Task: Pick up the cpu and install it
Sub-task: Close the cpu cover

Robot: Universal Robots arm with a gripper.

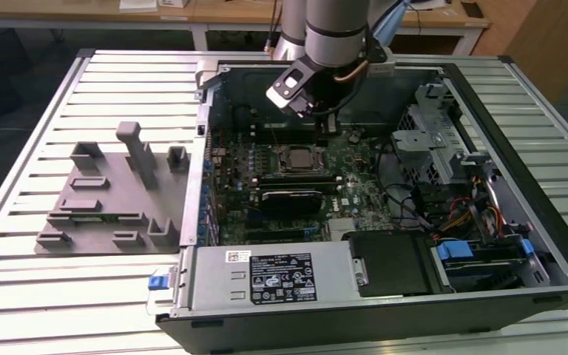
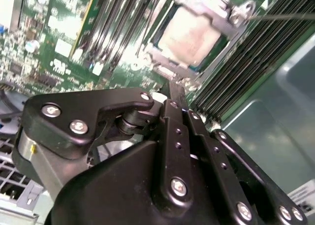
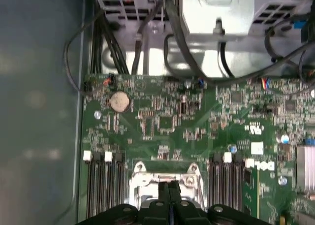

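Above green motherboard (image 3: 162,121), black jaws pressed together; flat square silvery cpu (image 2: 194,35) lies inside metal frame (image 2: 232,17).

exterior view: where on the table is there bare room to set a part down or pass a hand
Bare table slats lie between the grey tray and the near edge, and in a strip beyond it. Inside the computer case it is crowded: the gripper hangs over the socket, and cables fill the exterior view's right.

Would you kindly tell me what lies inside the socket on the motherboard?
The cpu lies in the socket, its silvery top showing. Whatever is beneath the cpu is covered, and the gripper covers part of the socket.
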